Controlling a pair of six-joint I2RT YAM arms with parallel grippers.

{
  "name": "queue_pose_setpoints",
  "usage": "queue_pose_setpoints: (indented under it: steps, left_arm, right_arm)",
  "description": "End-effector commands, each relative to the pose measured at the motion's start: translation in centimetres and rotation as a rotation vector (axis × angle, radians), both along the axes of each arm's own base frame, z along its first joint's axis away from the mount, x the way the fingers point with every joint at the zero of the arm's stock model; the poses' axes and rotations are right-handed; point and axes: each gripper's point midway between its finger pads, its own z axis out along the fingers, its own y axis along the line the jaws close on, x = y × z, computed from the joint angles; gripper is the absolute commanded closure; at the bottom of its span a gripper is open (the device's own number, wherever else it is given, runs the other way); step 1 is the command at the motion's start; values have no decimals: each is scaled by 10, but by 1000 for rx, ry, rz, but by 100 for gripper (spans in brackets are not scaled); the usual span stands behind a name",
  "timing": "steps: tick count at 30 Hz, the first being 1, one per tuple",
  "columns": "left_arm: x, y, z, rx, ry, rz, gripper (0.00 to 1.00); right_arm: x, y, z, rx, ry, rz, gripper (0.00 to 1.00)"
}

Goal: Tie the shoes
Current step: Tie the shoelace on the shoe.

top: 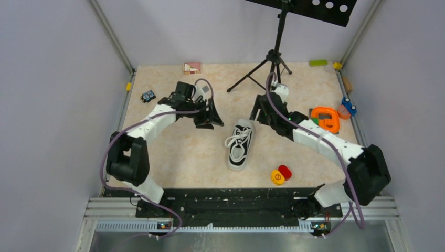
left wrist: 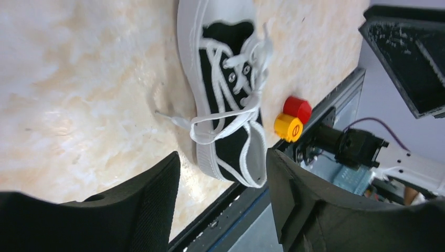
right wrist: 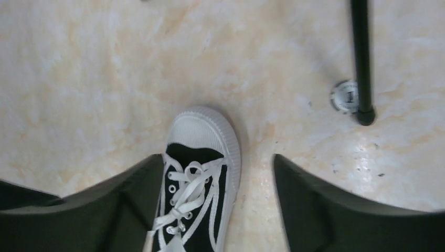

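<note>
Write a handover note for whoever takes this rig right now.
Small black canvas sneaker with white toe cap: centre of the beige table, toe pointing to the far side.
Left end effector: open, empty, to its left.
Right end effector: open, empty, near its toe.
Done: white laces tied in a bow, one end on the table.
Left: move the arms back.

Robotics lab test cell, beige marbled counter (top: 178,152) boxed in by plain grey wall panels (top: 52,79) on aluminium framing (top: 110,34), two robot arms (top: 157,116) bolted to a black base plate (top: 236,205), black tripod (top: 273,58), scattered small toys (top: 325,119)
</note>
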Motion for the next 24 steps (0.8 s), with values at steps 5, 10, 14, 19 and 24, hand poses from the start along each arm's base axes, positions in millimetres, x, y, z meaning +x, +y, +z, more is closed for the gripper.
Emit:
queue_pose_setpoints:
  steps: [5, 10, 14, 19, 24]
  left_arm:
    - [25, 54, 138, 40, -411, 137, 35]
    - [6, 72, 168, 77, -544, 183, 35]
    - [-9, 80, 170, 74, -577, 225, 36]
    - [-17, 76, 162, 26, -554, 240, 36]
    - [-17, 70, 159, -19, -516, 248, 36]
  right_arm:
    - [-40, -115, 101, -258, -116, -291, 4]
    - [-93, -163, 113, -312, -99, -330, 3]
    - [-129, -187, 103, -271, -75, -370, 3]
    - [-149, -194, 94, -196, -80, -373, 2]
    - [-146, -192, 91, -213, -81, -351, 2]
